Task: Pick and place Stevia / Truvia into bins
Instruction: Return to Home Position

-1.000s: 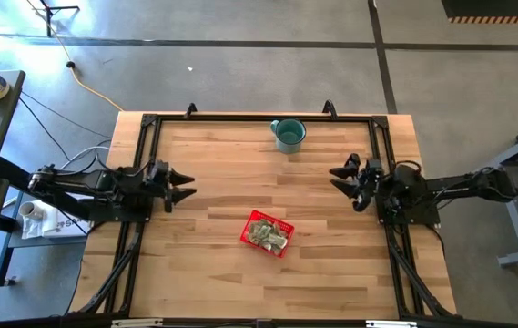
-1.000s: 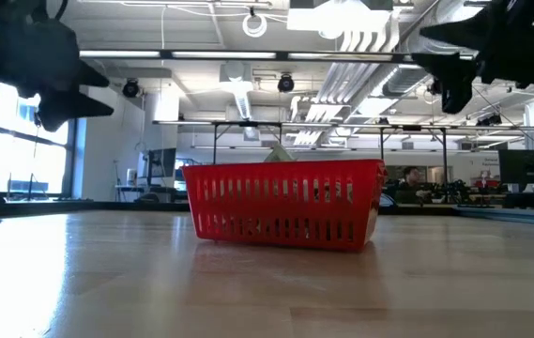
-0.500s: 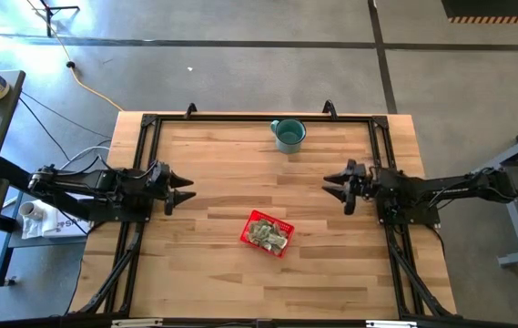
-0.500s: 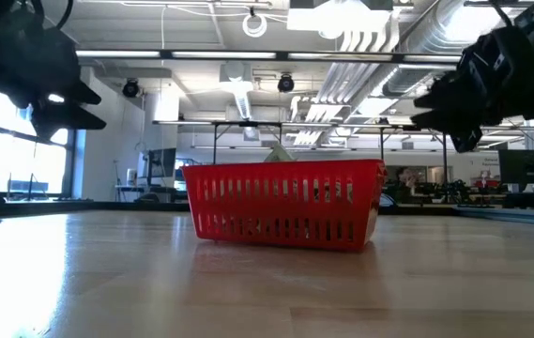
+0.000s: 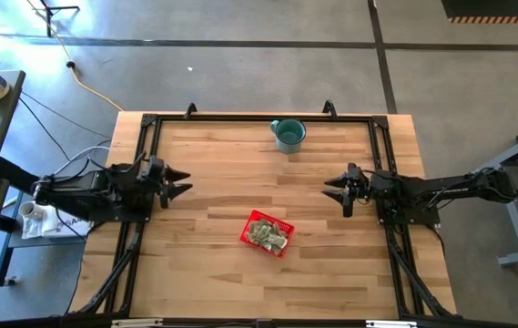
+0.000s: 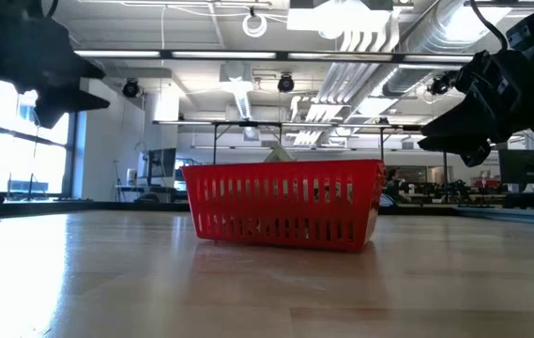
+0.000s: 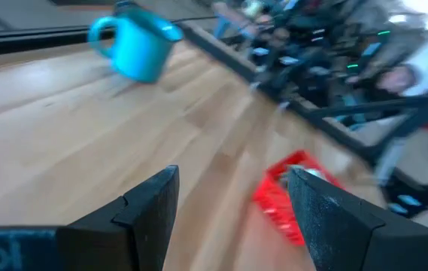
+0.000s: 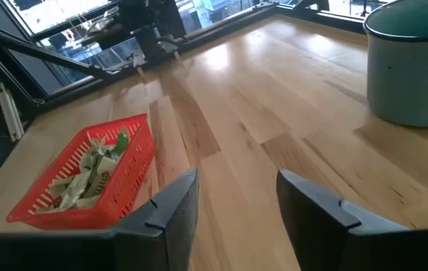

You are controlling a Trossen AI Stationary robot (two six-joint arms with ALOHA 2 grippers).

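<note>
Two sets of fingers stand apart above the table [image 5: 213, 273]: the left gripper [image 5: 184, 182] and right gripper [image 5: 333, 188] face each other. Ahead of both, touching neither, sits the red basket [image 5: 281, 227] heaped with Stevia packets [image 5: 264, 235]. A teal mug [image 5: 289, 135] stands well apart.

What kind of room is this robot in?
Probably a robot lab or workshop: bare ducts overhead, computer screens behind the table, and a concrete floor.

likely robotics lab: exposed ceiling ducts [image 6: 386, 39], monitors [image 6: 527, 167], concrete floor [image 5: 240, 77]
</note>
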